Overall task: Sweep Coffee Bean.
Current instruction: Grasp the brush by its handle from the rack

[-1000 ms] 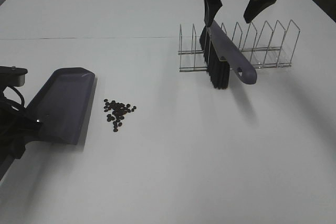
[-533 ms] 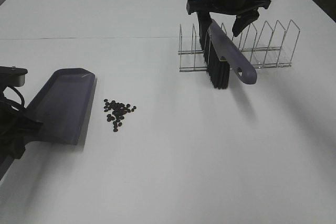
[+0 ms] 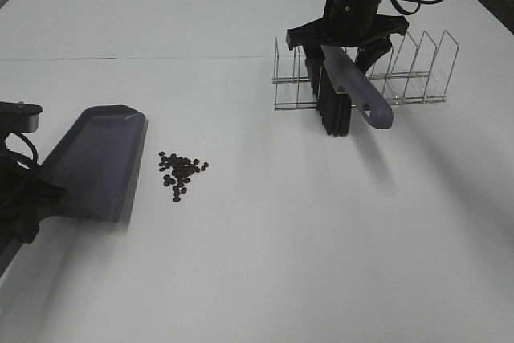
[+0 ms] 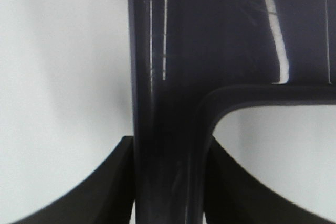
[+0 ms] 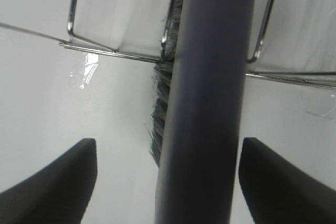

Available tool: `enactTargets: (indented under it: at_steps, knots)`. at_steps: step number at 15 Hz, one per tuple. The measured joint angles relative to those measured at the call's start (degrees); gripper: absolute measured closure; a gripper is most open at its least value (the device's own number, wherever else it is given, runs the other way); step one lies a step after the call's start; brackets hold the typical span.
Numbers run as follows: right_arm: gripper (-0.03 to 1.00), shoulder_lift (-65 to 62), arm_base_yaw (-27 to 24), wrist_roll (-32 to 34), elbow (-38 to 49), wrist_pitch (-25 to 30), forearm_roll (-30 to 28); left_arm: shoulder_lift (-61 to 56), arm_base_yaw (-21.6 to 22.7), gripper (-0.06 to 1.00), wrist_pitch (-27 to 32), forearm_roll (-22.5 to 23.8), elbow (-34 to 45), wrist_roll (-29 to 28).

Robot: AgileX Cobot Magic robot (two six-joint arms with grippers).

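Note:
The coffee bean cluster (image 3: 181,170) lies loose on the white table, just right of the purple-grey dustpan (image 3: 96,162). My left gripper (image 3: 32,198) is shut on the dustpan's handle (image 4: 168,129), with the dark fingers (image 4: 105,187) pressed on both sides. At the back right, a purple-handled brush (image 3: 365,102) with black bristles leans in the wire rack (image 3: 409,78). My right gripper (image 3: 341,47) straddles the upper handle. In the right wrist view the brush handle (image 5: 205,103) runs between the fingers (image 5: 52,177), with white gaps on both sides, so the gripper (image 5: 168,145) is open.
The wire rack (image 5: 105,51) has several upright dividers around the brush. A seam crosses the white table (image 3: 281,238) behind the dustpan. The table's left edge runs close to my left arm.
My right gripper has come down over the brush handle and its jaws have narrowed around it. The brush, dustpan, beans and left arm have not moved.

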Motion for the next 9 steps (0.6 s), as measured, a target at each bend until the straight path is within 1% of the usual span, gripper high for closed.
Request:
enactTargets:
  at_steps: [5, 9]
  knots:
    - [0.36, 1.72, 0.0, 0.11, 0.0, -0.06, -0.4, 0.0, 0.0, 0.61, 0.0, -0.29, 0.0, 0.0]
    - [0.41, 1.72, 0.0, 0.23, -0.17, -0.06, -1.03, 0.0, 0.0, 0.61, 0.0, -0.63, 0.0, 0.0]
